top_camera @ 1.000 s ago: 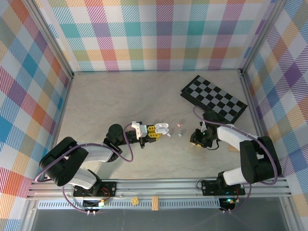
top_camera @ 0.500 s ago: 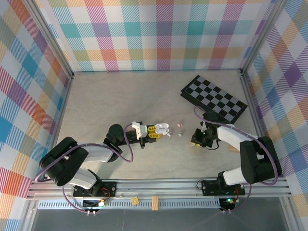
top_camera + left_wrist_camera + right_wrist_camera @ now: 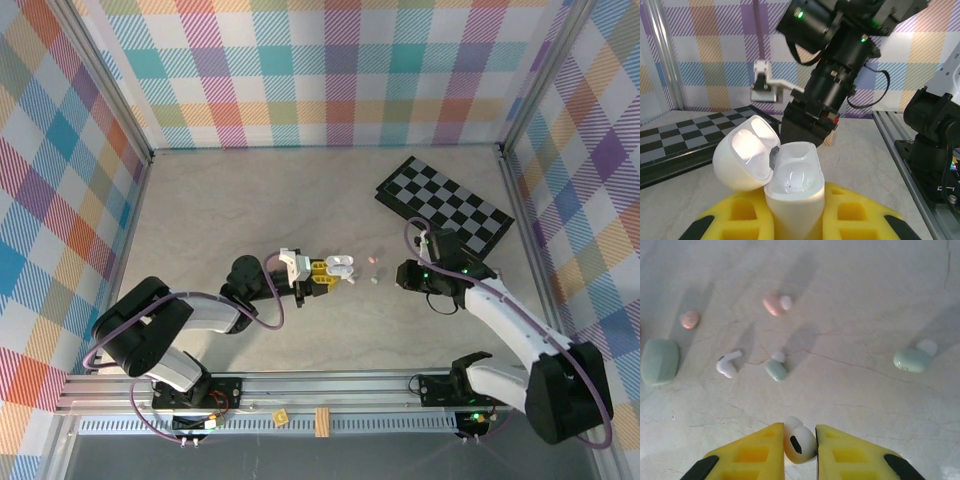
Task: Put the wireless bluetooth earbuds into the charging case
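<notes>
Between the pinched fingers (image 3: 760, 450) of the right end effector (image 3: 800, 444) sits a white earbud (image 3: 801, 441); other earbuds (image 3: 776, 369) lie ahead on the worktop (image 3: 865, 405). The left end effector (image 3: 792, 220) clamps the open-lidded charging case (image 3: 792, 175).

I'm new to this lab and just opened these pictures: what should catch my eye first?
The open white charging case, lid tipped back, stands clamped in the left gripper near the middle of the table. Just to its right, the right gripper pinches a white earbud between yellow fingertips, near a pink bud, a mint bud and another white bud loose on the table. A checkerboard lies far right.
</notes>
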`<move>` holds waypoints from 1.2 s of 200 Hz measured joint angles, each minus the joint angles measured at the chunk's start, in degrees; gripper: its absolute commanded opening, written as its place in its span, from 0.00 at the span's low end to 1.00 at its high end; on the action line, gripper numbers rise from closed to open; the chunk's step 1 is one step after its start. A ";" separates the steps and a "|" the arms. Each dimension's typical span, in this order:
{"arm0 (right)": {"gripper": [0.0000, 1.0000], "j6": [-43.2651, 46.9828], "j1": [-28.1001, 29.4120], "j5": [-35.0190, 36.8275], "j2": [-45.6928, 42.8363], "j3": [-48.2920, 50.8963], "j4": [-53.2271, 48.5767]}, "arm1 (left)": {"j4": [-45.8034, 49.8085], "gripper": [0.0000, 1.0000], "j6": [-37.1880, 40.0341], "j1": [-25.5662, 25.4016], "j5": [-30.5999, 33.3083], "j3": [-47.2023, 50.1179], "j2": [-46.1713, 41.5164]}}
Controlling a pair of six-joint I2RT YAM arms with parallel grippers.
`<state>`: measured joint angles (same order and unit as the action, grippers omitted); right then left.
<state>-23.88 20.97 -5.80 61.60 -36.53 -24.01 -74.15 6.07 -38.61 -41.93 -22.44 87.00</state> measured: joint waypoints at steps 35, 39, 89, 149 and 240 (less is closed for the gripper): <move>0.21 5.05 5.46 4.26 -4.11 -2.67 0.61 | 0.00 0.01 -1.29 -0.07 0.02 -0.72 1.16; 0.21 5.57 6.01 4.66 -4.48 -3.02 0.74 | 0.02 0.01 -1.42 -0.11 0.04 -0.79 1.25; 0.22 12.41 14.14 8.35 -7.34 -8.00 1.68 | 0.00 0.01 -2.45 -0.37 0.04 -1.18 1.88; 0.22 20.17 21.94 10.38 -7.76 -12.20 2.12 | 0.02 0.01 -3.93 -0.37 0.24 -2.49 2.82; 0.22 26.73 25.94 10.73 -3.78 -13.53 4.98 | 0.02 0.01 -5.29 -0.70 0.46 -2.97 2.95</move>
<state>2.85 46.92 4.93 57.82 -50.06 -19.03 -74.13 0.78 -39.31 -41.47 -25.41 89.95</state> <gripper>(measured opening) 0.223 0.166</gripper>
